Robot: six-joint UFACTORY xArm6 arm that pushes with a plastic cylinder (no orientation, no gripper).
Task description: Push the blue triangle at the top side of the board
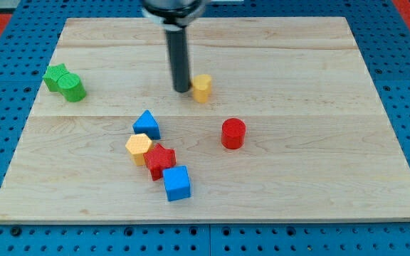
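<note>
The blue triangle [147,124] lies left of the board's middle, its lower edge touching the orange-yellow hexagon [139,147]. My tip [182,89] is above and to the right of the blue triangle, apart from it, and just left of a yellow block [202,87], close to or touching it. The dark rod rises from the tip to the view's top edge.
A red star-shaped block [160,160] and a blue cube [177,183] sit below the hexagon in a chain. A red cylinder [233,133] stands right of the middle. Two green blocks [64,82] sit near the left edge. The wooden board [319,178] lies on a blue pegboard.
</note>
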